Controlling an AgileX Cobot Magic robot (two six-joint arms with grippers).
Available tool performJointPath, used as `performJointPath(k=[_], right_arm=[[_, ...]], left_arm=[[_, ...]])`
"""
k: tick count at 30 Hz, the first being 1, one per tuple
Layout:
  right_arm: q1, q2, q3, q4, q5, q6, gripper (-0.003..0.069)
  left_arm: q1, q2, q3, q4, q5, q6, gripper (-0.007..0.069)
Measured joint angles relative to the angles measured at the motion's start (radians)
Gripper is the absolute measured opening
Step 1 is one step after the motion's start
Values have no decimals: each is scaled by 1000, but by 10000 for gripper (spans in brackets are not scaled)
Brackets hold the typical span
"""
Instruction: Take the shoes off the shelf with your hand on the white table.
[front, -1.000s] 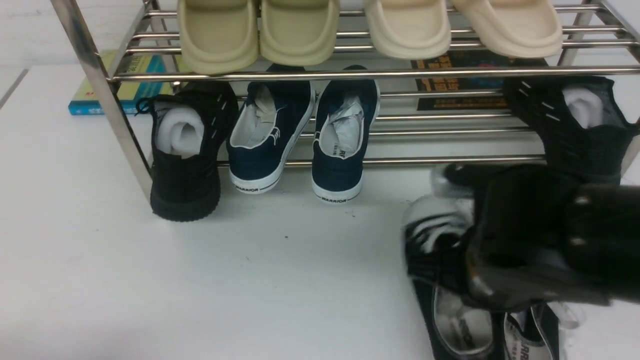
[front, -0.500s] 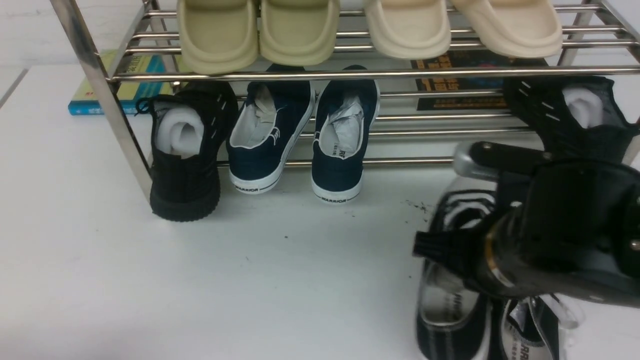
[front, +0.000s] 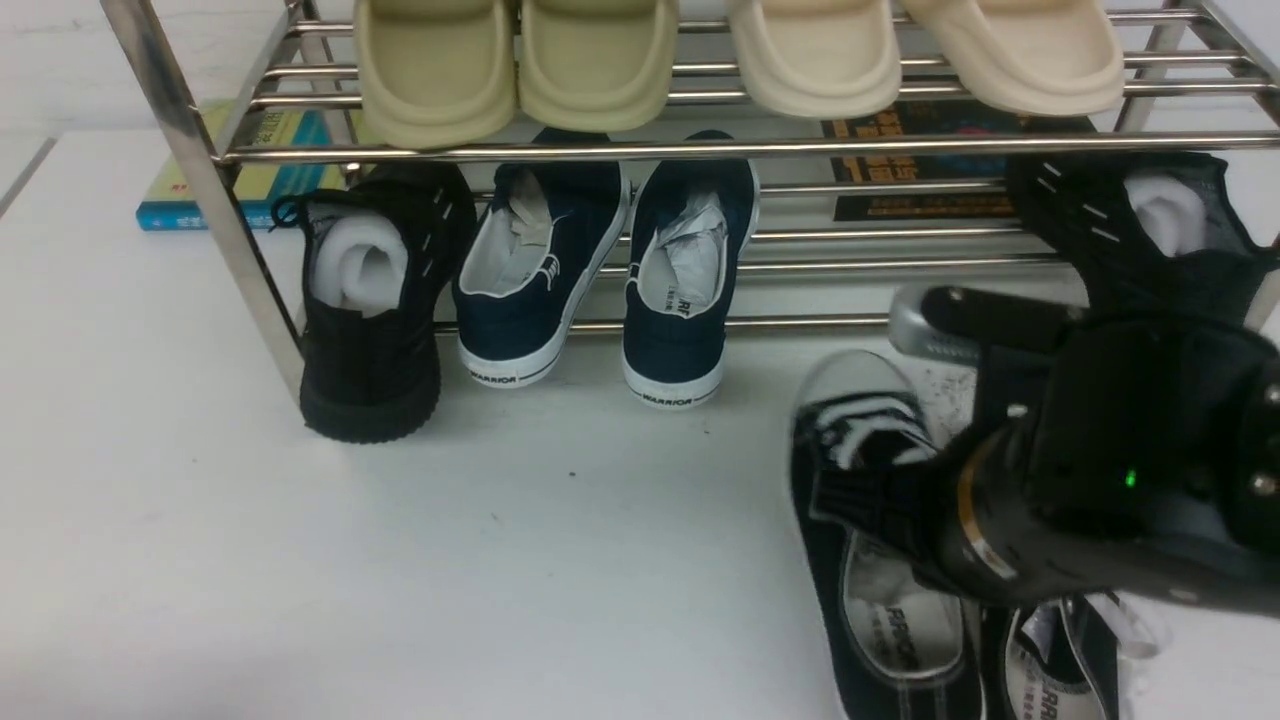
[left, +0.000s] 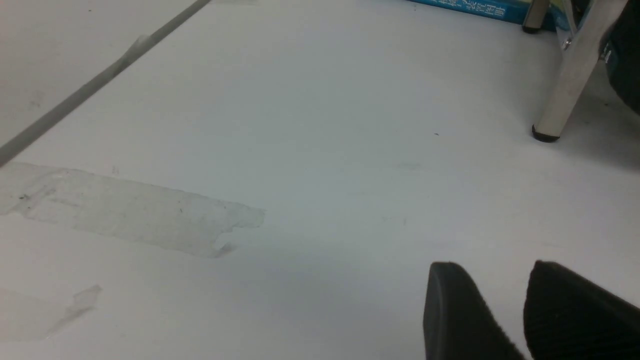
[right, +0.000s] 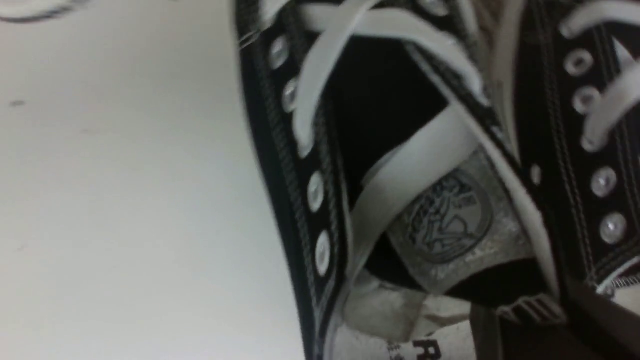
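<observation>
Left tool: jaws apart, nothing between them, low over bare desk, facing the left leg of the shelf. It's well apart from the target, so not the arm for this.

Lower tier holds only the black knit shoes and the navy slip-ons, with a gap in its right half.

Shoes: both are off the shelf, the right one on the desk in front of that gap, the left one in the right tool's jaws. They are side by side and close, long axis running shelf-to-robot, toes toward the shelf.

Right tool: jaws together, clamped on the tongue-and-lace area of the left one of the 2, reaching in from the right across its long axis. The toe cap is blurred, so I can't tell if that sole sits flat.

My read: placement is nearly done. Next is make sure it's down flat, open, lift clear of the laces, back off right.
</observation>
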Motion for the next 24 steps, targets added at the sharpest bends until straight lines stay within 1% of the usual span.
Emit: performJointPath(k=[1,3,5,8,13,15,24], right_arm=[[0,0,3,-2,0,0,25],[0,3,24,-22,-3,66,27],[0,11,27,-40,-10,102,30],[0,29,28,-52,-16,110,34],[0,51,29,-61,-25,74,37],[0,55,29,-68,-38,41,37],[0,55,31,-83,-50,1,45]], left_arm=[[0,0,0,0,0,0,242],[0,0,0,0,0,0,242],[0,0,0,0,0,0,242],[0,0,0,0,0,0,242],[0,0,0,0,0,0,242],[0,0,0,0,0,0,242],[0,0,0,0,0,0,242]])
